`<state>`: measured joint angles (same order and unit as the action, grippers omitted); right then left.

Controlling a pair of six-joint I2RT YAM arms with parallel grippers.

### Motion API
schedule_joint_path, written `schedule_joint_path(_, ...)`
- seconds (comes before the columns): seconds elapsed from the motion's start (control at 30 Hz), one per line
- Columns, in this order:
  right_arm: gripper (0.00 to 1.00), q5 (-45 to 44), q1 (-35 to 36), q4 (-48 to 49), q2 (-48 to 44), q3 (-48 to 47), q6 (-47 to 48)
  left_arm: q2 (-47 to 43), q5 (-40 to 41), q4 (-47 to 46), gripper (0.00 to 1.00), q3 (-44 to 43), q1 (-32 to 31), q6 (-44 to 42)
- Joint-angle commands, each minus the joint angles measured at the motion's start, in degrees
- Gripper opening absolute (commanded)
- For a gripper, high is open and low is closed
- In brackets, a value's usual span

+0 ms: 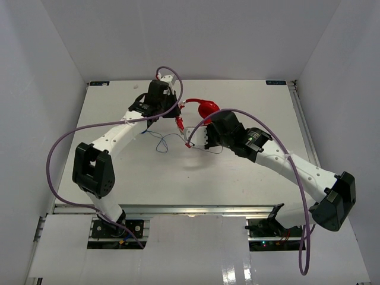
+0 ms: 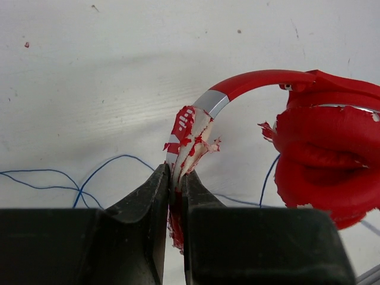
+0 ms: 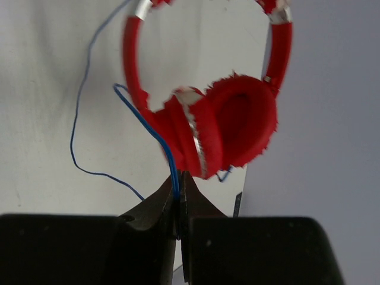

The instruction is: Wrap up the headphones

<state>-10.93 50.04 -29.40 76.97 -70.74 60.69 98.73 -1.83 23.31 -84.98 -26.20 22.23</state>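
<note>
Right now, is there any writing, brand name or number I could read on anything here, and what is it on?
None can be read.
White marks on the headband of the headphones: flaked and broken, so no letters can be made out.
Small dark strips at the far edge of the table: possibly labels, too small to read.

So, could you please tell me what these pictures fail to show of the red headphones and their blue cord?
- Top view: the bright red padded over-ear headphones sit partly behind the right gripper; their thin blue cord can be seen looping on the table.
- Left wrist view: right edge cuts the earcup; left gripper covers part of the headband.
- Right wrist view: top edge cuts the headband; right gripper hides where the cord leads.
</note>
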Motion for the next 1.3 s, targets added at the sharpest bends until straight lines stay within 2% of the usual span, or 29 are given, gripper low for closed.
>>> schedule_joint_path(0.0,0.08,-4.5,-5.5,5.6,-3.2,-2.5,3.9,-7.5,-5.0,-5.5,0.0,3.4,0.4,-3.8)
schedule_joint_path(0.17,0.08,1.7,-10.8,6.8,-5.2,-1.4,4.0,-14.2,-15.7,-10.3,0.0,14.6,0.4,-11.6)
schedule_joint_path(0.4,0.08,12.2,-12.4,4.6,-1.8,-4.3,0.3,-16.4,-29.9,-9.0,0.0,18.4,-0.5,-17.1)
schedule_joint_path(0.6,0.08,21.2,-12.4,0.0,-0.5,-6.4,-3.0,-15.4,-30.4,-8.7,0.0,18.4,-0.7,-17.3)
schedule_joint_path(0.97,0.08,24.6,-12.2,3.0,0.2,-6.9,-10.5,-10.4,-27.8,-11.4,0.0,16.0,-1.9,-15.0)
schedule_joint_path(1.27,0.08,12.9,-13.0,18.1,1.9,1.5,-20.1,-11.6,-37.0,-17.3,0.0,18.0,-3.5,-12.9)
